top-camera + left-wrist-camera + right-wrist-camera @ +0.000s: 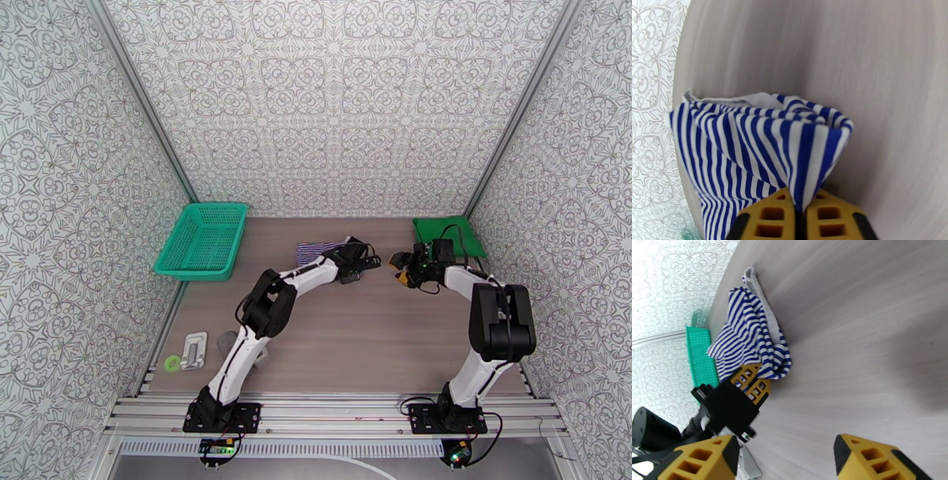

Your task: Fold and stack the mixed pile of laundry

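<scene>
**Top view.** Striped top [318, 251]: bunched at the far middle of the table [355, 339], long axis roughly left to right. Left gripper [365, 263]: at the top's right end, clenched on the cloth. Right gripper [397, 264]: just to the right, facing the left one across a small gap, released and carrying nothing. Green shirt [442, 230]: flat in the far right corner behind the right wrist, well apart from the top. Basket [201, 241]: far left.

**Left wrist view.** Left gripper [800, 207]: shut tight on 1 fold of the striped top [758, 142]. Stripes fanning away from the pinch. Bulk of the cloth ahead and to the left, resting on the table [877, 79].

**Right wrist view.** Right gripper [786, 445]: spread wide above bare table. Left gripper [752, 384]: ahead and to the left, biting the near end of the striped top [750, 330]. Cloth stretching away from that pinch toward the wall and the basket [701, 354].

Probably turns on this: only 1 end held, by the nearer left arm, with the free end pointing away from the right gripper. Likely calls for a 2nd grip beside the pinch, then a spread along the long axis.
</scene>
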Tool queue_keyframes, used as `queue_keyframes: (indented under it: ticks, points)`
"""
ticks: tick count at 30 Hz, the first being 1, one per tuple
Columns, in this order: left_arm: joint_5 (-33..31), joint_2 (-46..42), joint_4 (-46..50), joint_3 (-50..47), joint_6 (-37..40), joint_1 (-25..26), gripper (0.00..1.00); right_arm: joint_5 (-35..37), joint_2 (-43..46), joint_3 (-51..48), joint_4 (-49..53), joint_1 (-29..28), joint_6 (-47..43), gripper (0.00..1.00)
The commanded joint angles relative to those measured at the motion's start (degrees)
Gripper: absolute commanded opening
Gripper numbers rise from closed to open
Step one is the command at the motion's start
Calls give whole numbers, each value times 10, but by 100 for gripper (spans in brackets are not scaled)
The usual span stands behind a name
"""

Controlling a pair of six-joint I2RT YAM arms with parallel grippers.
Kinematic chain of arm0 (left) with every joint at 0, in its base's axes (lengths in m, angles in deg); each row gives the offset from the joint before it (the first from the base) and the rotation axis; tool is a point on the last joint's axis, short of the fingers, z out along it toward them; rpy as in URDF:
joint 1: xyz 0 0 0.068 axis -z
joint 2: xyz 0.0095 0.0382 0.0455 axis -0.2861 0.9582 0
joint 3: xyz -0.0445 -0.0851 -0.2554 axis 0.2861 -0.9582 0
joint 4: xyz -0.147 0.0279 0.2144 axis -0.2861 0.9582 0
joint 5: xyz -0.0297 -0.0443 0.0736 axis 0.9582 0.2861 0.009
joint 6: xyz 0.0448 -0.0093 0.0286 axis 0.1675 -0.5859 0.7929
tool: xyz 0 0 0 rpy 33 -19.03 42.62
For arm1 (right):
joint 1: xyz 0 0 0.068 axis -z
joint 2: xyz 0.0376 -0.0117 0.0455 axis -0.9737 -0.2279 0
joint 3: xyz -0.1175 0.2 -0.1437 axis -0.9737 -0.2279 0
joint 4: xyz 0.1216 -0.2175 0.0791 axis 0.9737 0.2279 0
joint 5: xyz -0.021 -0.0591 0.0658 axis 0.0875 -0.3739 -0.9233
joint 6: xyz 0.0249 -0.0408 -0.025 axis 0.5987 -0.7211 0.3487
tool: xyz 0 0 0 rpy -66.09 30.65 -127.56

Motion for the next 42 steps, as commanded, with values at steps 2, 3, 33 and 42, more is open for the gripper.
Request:
queue_keyframes:
  ticks: [2, 3, 33, 42]
  points:
    - [14, -68, -71, -44, -17, -11, 0, -37, -23, -21, -84, -12, 67, 77]
    - [17, -74, -77, -52, -21, -12, 0, -40, -27, -23, -102, -15, 82, 78]
    - [44, -148, -137, -150, -41, -22, 0, -11, -256, 108, -369, -149, 468, 77]
    - [52, -163, -148, -173, -59, -21, 0, -6, -287, 167, -318, -151, 436, 71]
